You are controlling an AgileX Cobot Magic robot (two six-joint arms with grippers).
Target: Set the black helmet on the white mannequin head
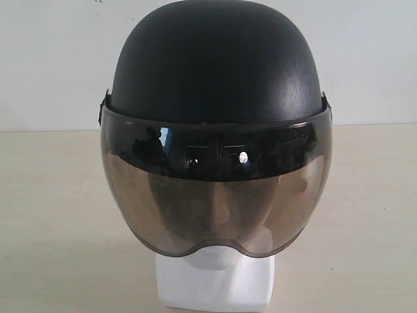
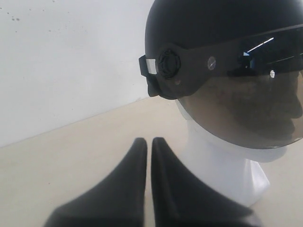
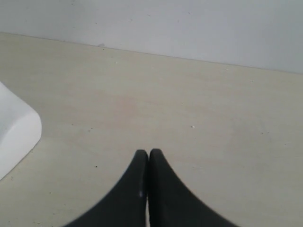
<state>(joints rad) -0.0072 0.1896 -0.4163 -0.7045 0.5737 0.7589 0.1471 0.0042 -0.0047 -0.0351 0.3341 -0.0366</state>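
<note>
On the pale beige table (image 1: 58,228) stands the white mannequin head (image 1: 215,287).

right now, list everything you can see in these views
helmet: 1, matte black, sitting on the head
visor: 1, smoky tint, on the helmet front, down over the face
head: 1, white, on the table, under the helmet
table: 1, pale beige, under the head
wall: 1, white, behind the table
left tool: 1, black, shut and empty, beside the head, apart from it
right tool: 1, black, shut and empty, over bare table near the head's base
</note>
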